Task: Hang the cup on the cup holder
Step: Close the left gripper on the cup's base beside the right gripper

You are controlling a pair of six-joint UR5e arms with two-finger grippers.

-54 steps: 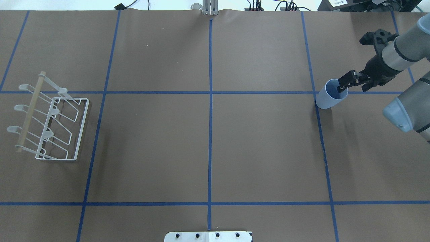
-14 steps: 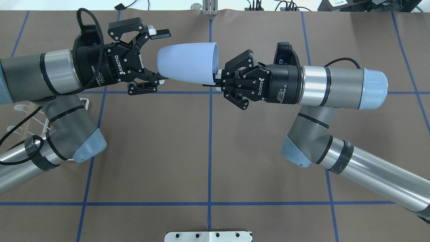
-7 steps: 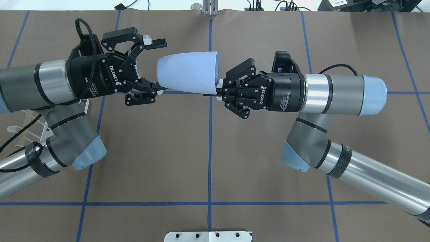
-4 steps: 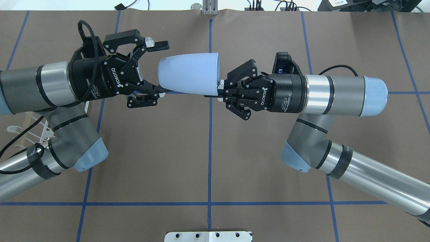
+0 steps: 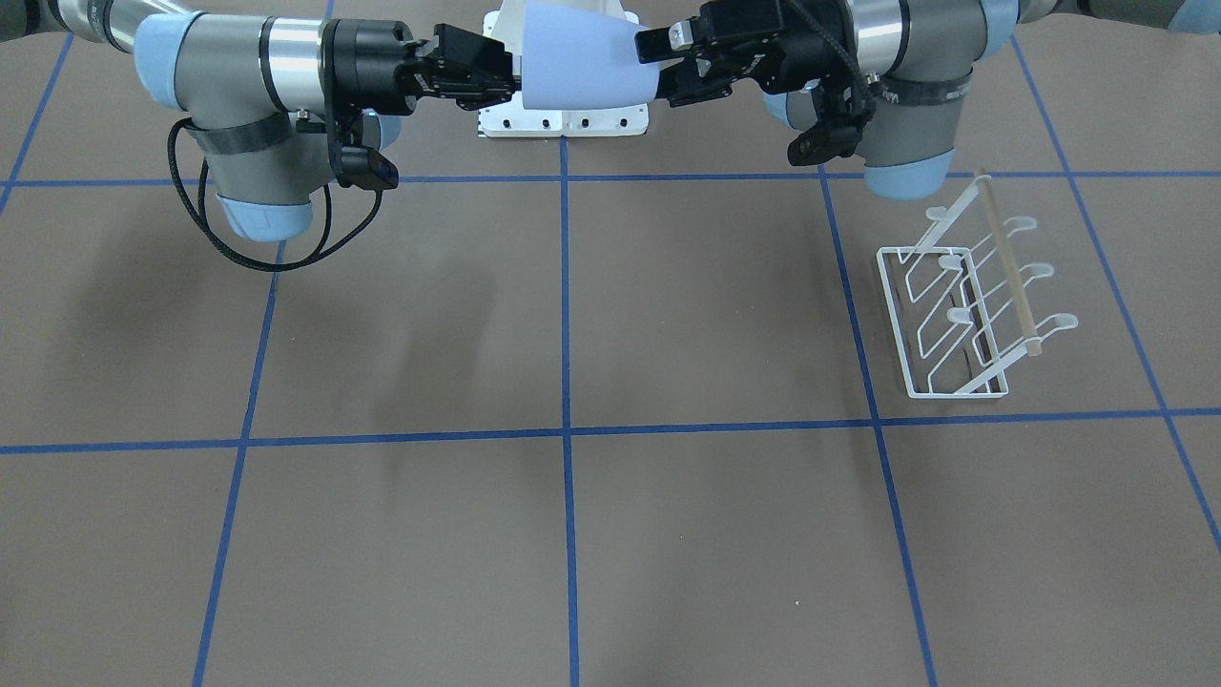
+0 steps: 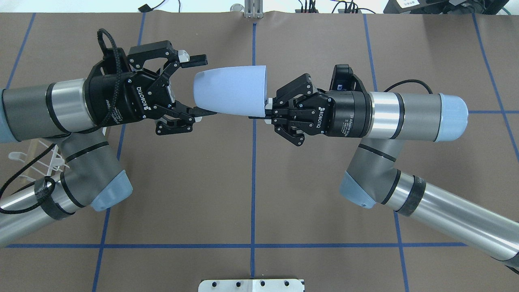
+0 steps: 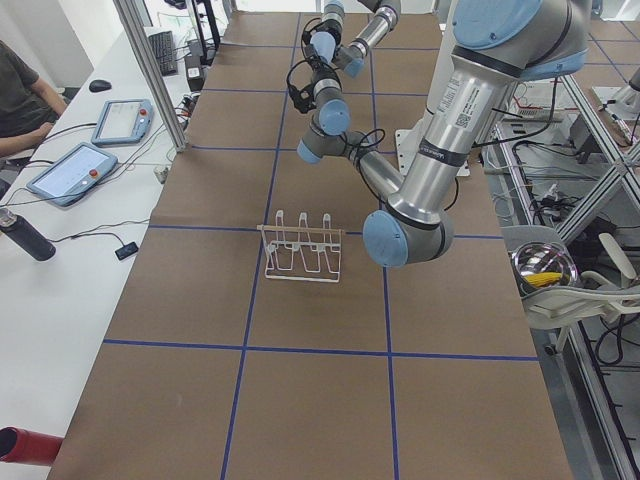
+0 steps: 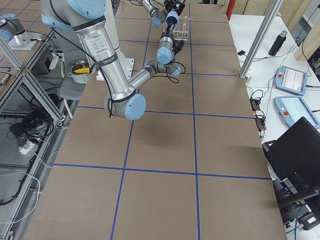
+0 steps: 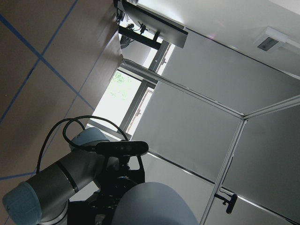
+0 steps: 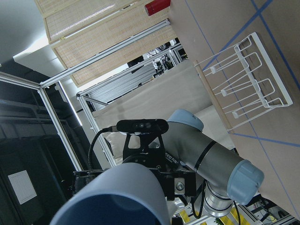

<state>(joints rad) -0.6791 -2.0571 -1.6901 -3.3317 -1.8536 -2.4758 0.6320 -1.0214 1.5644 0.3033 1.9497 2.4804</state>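
The light-blue cup (image 6: pixel 231 91) lies on its side in mid-air over the table's far middle. My right gripper (image 6: pixel 265 112) is shut on its rim and holds it from the right. My left gripper (image 6: pixel 201 87) is open, one finger on each side of the cup's base end, not closed on it. In the front view the cup (image 5: pixel 582 52) hangs between the right gripper (image 5: pixel 515 81) and the left gripper (image 5: pixel 658 67). The white wire cup holder (image 5: pixel 963 305) stands on the table at my left. In the overhead view the cup holder (image 6: pixel 24 156) is mostly hidden under my left arm.
Brown paper with blue tape lines (image 6: pixel 253 182) covers the table. A white mounting plate (image 6: pixel 251 285) sits at the near edge. The left arm's elbow (image 6: pixel 105 190) hangs over the table beside the holder. Operators' tablets (image 7: pixel 75 170) lie on a side bench.
My left gripper has moved right, and its open fingers now reach around the cup's base. The cup and the right gripper have shifted slightly right and down in the view.
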